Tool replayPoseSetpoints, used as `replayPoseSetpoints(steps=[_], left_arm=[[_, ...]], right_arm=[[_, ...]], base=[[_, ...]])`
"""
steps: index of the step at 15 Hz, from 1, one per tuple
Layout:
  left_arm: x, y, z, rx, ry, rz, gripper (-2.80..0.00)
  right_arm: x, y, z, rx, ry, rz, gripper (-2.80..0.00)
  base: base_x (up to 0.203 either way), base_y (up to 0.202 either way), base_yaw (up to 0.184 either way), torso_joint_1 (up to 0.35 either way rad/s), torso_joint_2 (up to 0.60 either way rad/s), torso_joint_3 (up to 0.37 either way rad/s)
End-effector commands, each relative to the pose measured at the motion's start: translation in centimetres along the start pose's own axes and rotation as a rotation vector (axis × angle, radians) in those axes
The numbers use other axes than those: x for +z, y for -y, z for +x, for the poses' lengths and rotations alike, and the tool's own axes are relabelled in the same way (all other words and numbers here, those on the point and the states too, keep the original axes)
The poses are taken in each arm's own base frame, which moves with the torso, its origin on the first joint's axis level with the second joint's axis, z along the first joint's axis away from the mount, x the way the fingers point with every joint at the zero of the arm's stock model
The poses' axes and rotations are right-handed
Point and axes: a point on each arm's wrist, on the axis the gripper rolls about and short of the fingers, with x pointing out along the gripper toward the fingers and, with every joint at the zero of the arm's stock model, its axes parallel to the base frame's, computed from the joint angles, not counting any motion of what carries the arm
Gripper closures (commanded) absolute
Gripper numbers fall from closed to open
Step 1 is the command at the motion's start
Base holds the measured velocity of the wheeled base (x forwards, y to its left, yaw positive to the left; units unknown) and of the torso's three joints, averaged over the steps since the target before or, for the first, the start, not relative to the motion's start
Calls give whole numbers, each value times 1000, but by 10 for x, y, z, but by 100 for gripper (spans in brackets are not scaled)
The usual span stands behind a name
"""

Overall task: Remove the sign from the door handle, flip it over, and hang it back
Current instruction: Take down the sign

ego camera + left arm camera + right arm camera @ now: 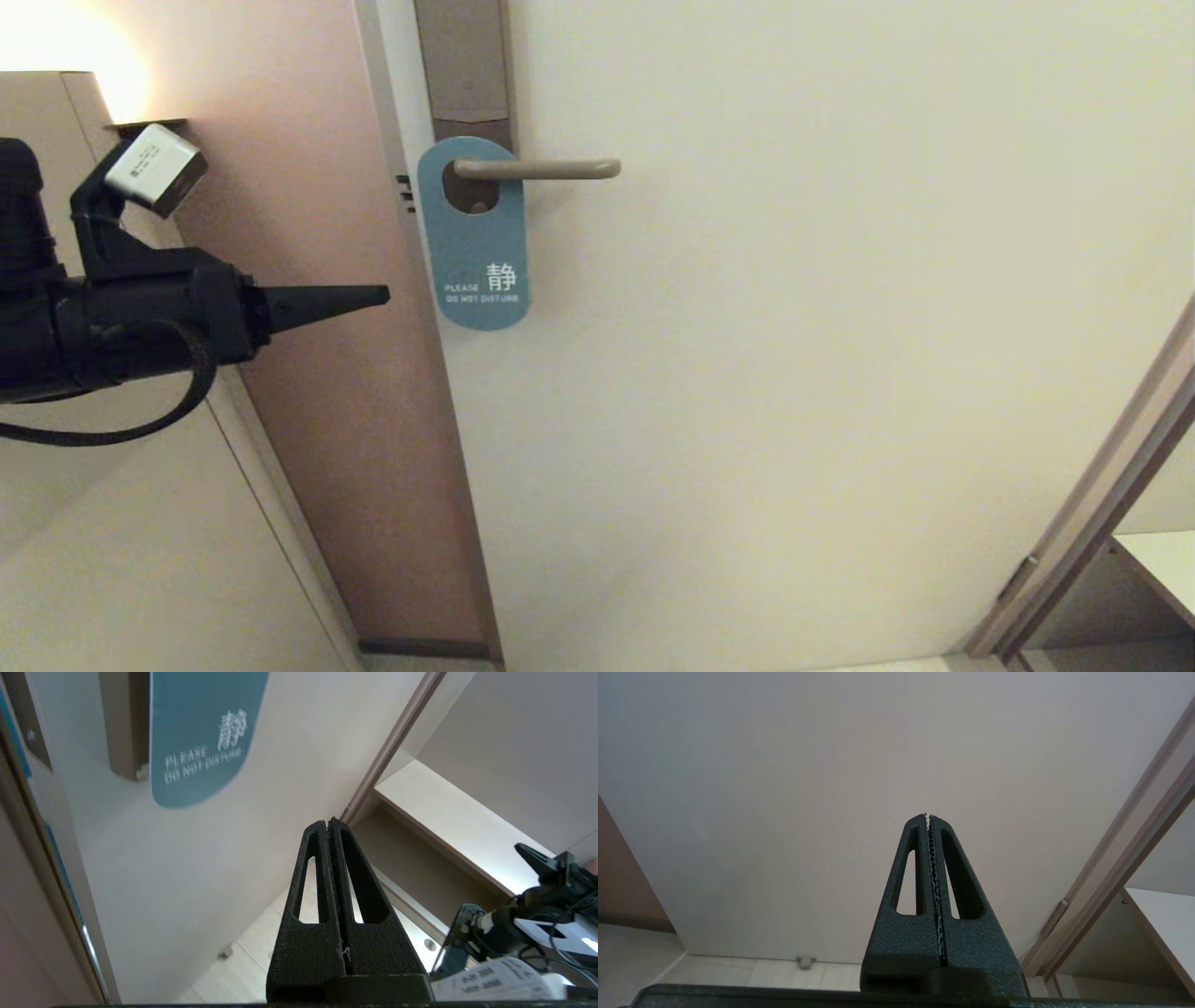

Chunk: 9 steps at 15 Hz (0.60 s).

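Currently, a blue sign (478, 238) is being carried by a door handle (541, 169), its long axis hanging straight down and its "do not disturb" face being shown outward. The left gripper (378, 297) is being held level at the height of the sign's lower half, just to its left, fingers (322, 858) pressed together and empty. The right gripper (928, 817) is being kept parked low before the bare door, fingers likewise together. The left arm is judged the nearer.

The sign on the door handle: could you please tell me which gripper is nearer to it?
Left. The left gripper is raised beside the sign, level with its lower half, not touching. The right gripper is low, facing bare door, sign out of its view.
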Motion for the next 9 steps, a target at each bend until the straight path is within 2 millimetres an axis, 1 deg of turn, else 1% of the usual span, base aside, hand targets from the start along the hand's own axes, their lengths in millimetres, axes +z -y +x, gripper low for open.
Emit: replayPoseSetpoints(steps=[1, 4, 5, 9], left_arm=[[-4, -13, 10, -10, -10, -14, 0], [-4, -21, 17, -23, -8, -7, 0], [-4, -21, 17, -37, -12, -6, -280], [-3, -25, 21, -48, -15, -7, -280]], right_arm=[[0, 0, 0, 1, -1, -1, 0], [0, 0, 0, 1, -1, -1, 0], [0, 0, 0, 1, -1, -1, 0], [0, 0, 0, 1, -1, -1, 0]], base=[[0, 0, 0, 0, 0, 0], [0, 0, 0, 0, 0, 0], [0, 0, 0, 0, 0, 0], [0, 0, 0, 0, 0, 0]])
